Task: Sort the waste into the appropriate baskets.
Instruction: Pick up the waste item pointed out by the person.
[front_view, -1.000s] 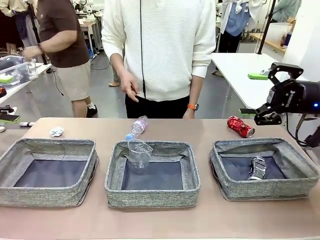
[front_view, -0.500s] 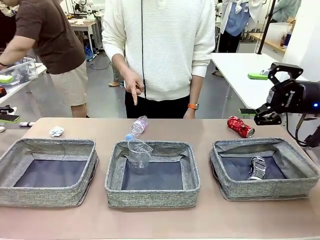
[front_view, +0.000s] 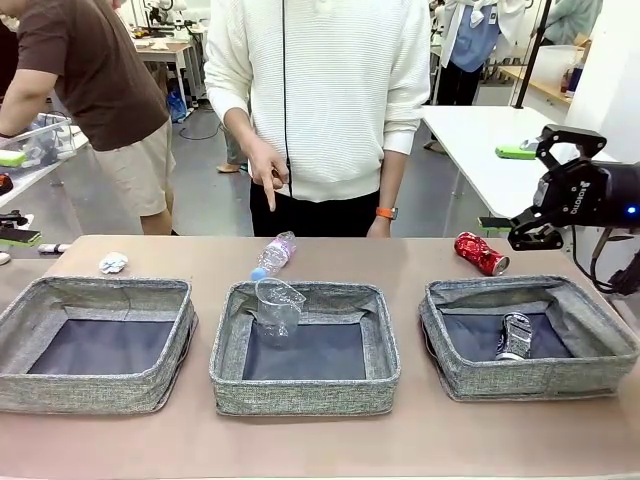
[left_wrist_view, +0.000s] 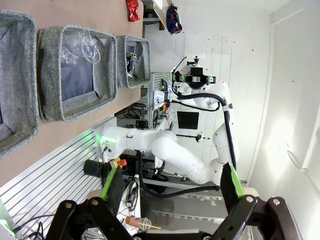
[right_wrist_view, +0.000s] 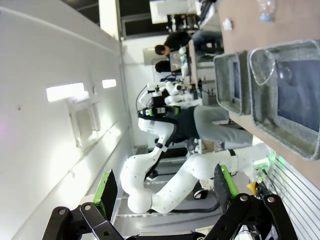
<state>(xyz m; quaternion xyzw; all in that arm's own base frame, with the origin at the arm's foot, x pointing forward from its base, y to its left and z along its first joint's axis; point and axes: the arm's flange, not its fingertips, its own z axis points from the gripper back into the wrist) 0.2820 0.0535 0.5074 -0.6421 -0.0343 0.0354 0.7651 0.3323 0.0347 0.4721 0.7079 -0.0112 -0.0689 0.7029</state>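
Three grey baskets stand in a row: left (front_view: 90, 390), middle (front_view: 305, 395), right (front_view: 530, 378). The clear cup (front_view: 278, 302) leans in the middle basket's far left corner. In the right basket lies the crushed silver can (front_view: 515, 336). On the table behind the baskets are the bottle (front_view: 273, 254), the red can (front_view: 481, 253) and the paper ball (front_view: 113, 263). My right gripper (front_view: 530, 195) hangs open and empty, high at the right, above and beyond the right basket. The left gripper (left_wrist_view: 172, 185) is open and empty, far from the baskets (left_wrist_view: 47, 75). The right wrist view has open pads (right_wrist_view: 107, 187).
A person in a white sweater stands at the far edge behind the bottle, one hand (front_view: 268, 180) pointing downward. Another person bends over a side table at the back left. A white table (front_view: 480, 160) stands behind my right gripper.
The person's hand has dropped a little and now points down. The person at the back left has leaned further left. Neither gripper nor any waste has moved.
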